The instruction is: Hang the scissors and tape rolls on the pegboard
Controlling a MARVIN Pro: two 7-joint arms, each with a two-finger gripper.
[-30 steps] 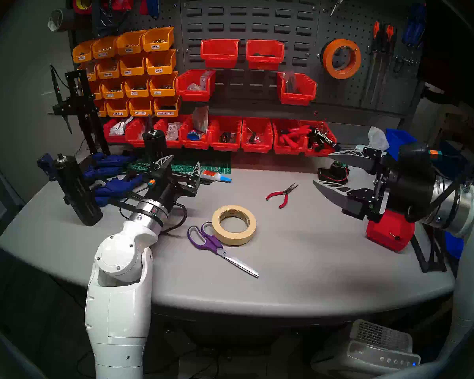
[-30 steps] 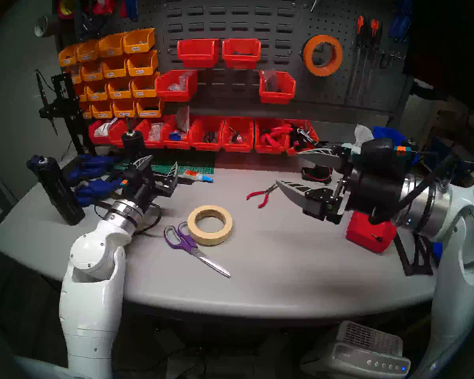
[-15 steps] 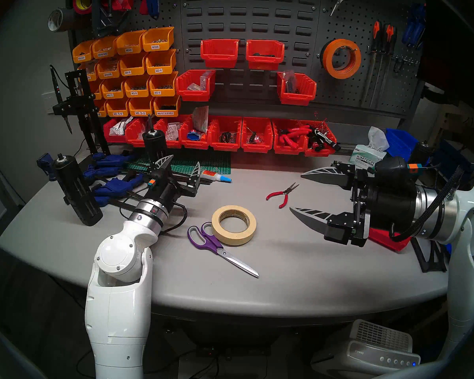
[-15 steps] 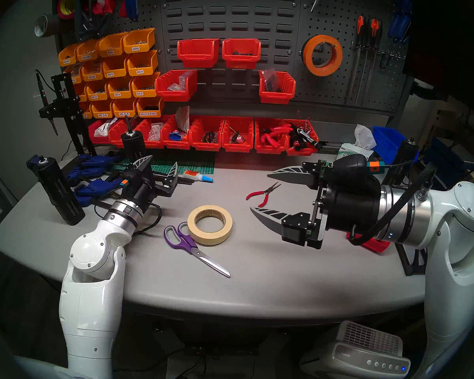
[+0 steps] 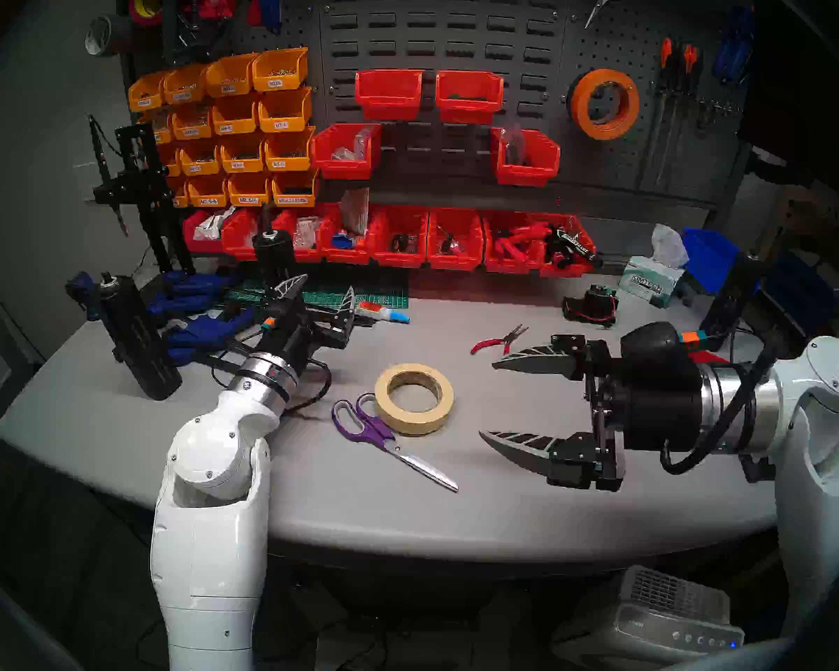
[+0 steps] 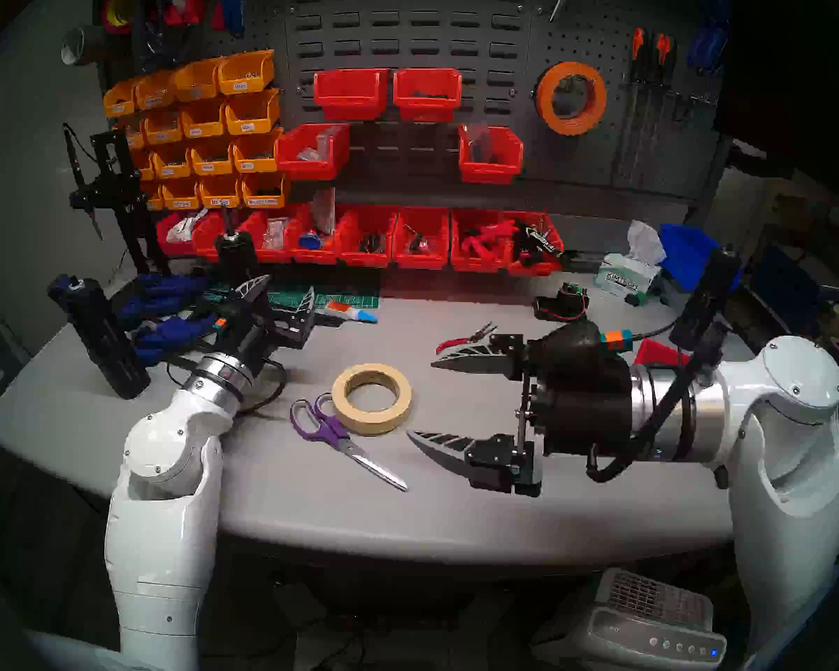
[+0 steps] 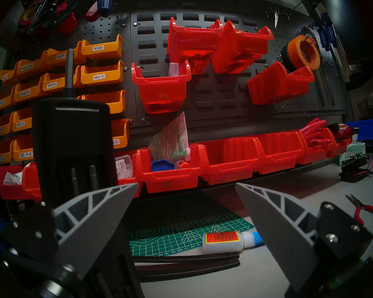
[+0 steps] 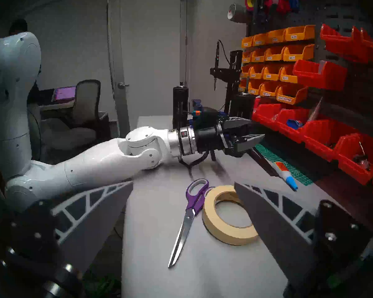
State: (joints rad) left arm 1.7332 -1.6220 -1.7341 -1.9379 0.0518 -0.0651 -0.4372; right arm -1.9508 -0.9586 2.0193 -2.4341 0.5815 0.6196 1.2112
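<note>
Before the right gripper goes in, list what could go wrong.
1. The cream tape lies against a scissors handle loop; gripping either may drag the other.
2. The open right gripper comes in nearly level, while the scissors lie flat on the table; its fingers may slide over them.
3. The orange tape already fills one pegboard hook; another hook may be needed.

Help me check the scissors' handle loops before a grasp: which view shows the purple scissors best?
The right wrist view: the scissors lie close and central, blades unobstructed but one loop partly hidden, beside the cream tape roll. Both head views show them whole but smaller. The left wrist view does not show them.
</note>
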